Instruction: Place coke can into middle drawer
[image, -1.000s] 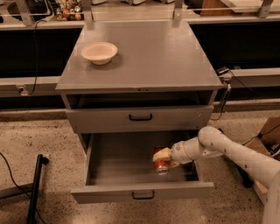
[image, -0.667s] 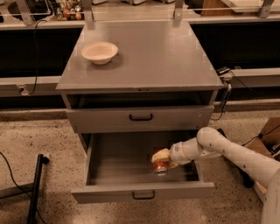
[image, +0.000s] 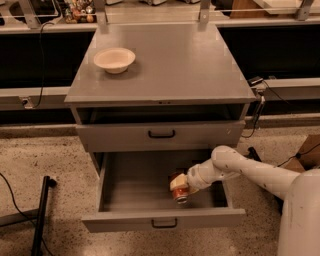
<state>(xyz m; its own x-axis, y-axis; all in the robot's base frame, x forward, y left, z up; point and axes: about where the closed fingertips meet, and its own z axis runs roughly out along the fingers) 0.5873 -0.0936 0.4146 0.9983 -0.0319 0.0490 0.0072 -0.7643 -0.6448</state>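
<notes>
The middle drawer (image: 140, 189) is pulled out, a wide grey tray with a small black handle on its front. My white arm reaches in from the right. My gripper (image: 178, 186) is inside the drawer at its right half, opening around the coke can (image: 177, 187). The red can is tilted, its silver end pointing down toward the drawer floor near the front wall. Part of the can is hidden by the gripper.
A beige bowl (image: 114, 59) sits on the grey cabinet top (image: 180, 60) at the left. A closed drawer front (image: 161, 134) is above the open one. A black stand leg (image: 41, 210) lies on the speckled floor at the left. Cables hang at the cabinet's right side.
The gripper with the can has shifted slightly left and lower inside the drawer. Nothing else has moved.
</notes>
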